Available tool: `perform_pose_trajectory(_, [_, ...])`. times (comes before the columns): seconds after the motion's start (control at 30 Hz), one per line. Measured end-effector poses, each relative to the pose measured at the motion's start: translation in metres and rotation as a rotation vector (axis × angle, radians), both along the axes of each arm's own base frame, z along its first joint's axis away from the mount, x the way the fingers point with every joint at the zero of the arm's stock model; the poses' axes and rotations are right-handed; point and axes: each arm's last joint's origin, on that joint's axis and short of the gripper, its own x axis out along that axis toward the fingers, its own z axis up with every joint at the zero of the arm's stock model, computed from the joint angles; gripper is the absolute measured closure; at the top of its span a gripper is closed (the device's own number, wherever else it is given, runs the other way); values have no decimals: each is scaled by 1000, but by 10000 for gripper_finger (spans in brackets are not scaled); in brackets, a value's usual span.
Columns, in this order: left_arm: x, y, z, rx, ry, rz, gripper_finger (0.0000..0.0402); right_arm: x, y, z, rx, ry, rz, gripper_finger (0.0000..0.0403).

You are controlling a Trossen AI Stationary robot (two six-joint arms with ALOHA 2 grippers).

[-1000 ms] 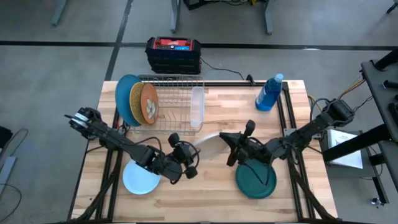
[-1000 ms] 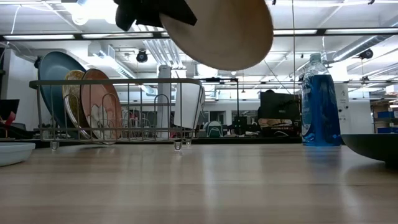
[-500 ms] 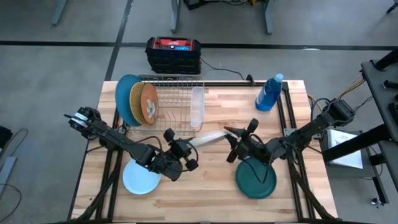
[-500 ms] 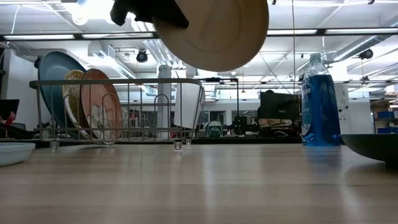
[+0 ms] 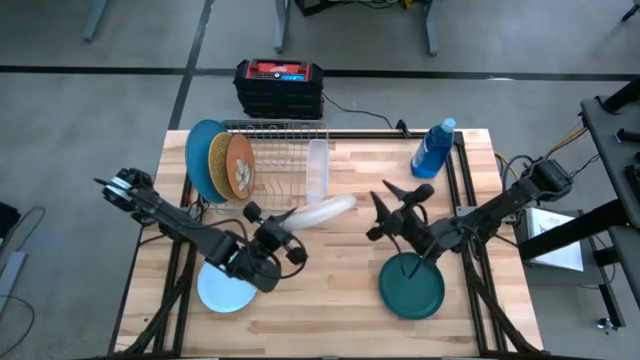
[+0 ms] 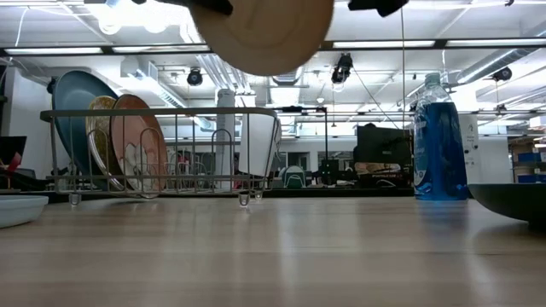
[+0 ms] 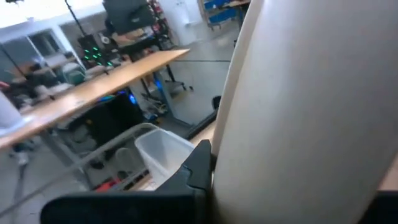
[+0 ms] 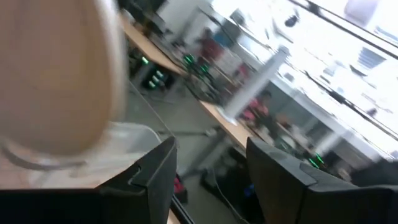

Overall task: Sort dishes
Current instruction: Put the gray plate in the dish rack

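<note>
Beige-grey plate (image 5: 322, 211) clamped in left end effector (image 5: 272, 232).

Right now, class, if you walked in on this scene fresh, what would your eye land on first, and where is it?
The beige-grey plate held in the air above mid-table, gripped at its edge by the left gripper. Next, the right gripper, open beside it above the dark teal-green plate, then the dish rack at the back left holding three upright plates.

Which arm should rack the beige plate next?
Left, most likely. Its gripper is shut on the beige plate, held up beside the dish rack. The right gripper stands open, apart from the plate.
</note>
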Motion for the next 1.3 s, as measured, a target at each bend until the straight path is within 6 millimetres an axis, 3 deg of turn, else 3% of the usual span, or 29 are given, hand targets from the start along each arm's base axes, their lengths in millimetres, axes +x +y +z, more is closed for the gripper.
perform_pose_trajectory(0.23, [-30, 8, 11, 77, -29, 100, 380, -16, -8, 0, 30, -23, -65, 232])
perform_pose_trajectory(0.57, [-74, 49, 35, 99, -20, 178, 380, -45, -23, 3, 182, -241, -49, 248])
perform_pose_trajectory(0.87, [-117, 107, 48, -352, 71, 310, 380, -62, -32, 8, 219, -305, -34, 263])
perform_pose_trajectory(1.1, [-130, 149, 49, -496, 77, 551, 380, -60, -31, 3, 228, -314, -7, 278])
perform_pose_trajectory(1.3, [-117, 163, 41, -542, 129, 614, 380, -57, -30, -3, 213, -279, -15, 290])
